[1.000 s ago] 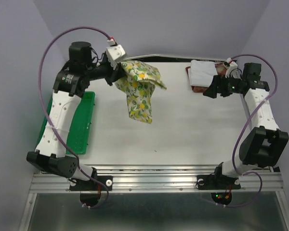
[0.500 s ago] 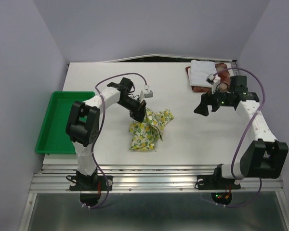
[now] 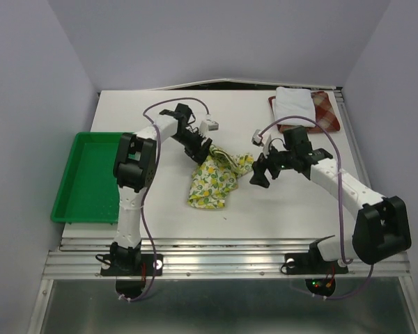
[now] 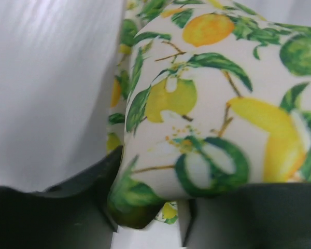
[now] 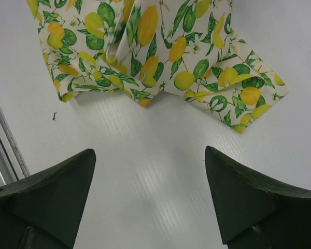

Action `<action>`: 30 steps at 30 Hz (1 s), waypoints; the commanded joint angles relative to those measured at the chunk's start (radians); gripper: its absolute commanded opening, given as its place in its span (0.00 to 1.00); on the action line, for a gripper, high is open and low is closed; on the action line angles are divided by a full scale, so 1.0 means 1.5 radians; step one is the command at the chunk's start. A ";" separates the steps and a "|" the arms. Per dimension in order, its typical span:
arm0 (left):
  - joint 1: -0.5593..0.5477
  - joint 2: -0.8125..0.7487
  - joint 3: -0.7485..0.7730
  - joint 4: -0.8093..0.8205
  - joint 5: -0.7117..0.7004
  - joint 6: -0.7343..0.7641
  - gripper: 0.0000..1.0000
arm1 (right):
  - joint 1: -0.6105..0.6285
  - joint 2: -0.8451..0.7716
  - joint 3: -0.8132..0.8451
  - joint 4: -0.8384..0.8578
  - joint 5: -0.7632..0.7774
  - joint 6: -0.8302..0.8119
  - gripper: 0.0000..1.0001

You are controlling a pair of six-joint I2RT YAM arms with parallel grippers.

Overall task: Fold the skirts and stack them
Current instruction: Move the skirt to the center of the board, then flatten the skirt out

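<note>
The fruit-print skirt [image 3: 214, 179] lies crumpled on the table's middle. My left gripper [image 3: 203, 151] is at its far left corner, jaws apart, with a fold of the skirt [image 4: 207, 119] still bulging between the fingers [image 4: 67, 212]. My right gripper [image 3: 256, 174] hovers open just right of the skirt [image 5: 160, 57], nothing between its fingers [image 5: 52, 192]. At the back right the white skirt [image 3: 295, 103] lies folded on the plaid skirt [image 3: 329, 111].
A green tray [image 3: 83, 174] sits at the table's left edge. The back wall and side walls close the table in. The metal rail with both arm bases [image 3: 223, 257] runs along the near edge.
The left arm brought the fruit-print skirt down from the air onto the table and its jaws parted. The right arm swung from the back-right stack to the skirt's right side.
</note>
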 commanded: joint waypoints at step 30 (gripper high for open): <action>-0.182 -0.539 -0.390 0.293 -0.438 -0.009 0.83 | 0.056 0.398 0.297 0.177 0.323 0.283 0.89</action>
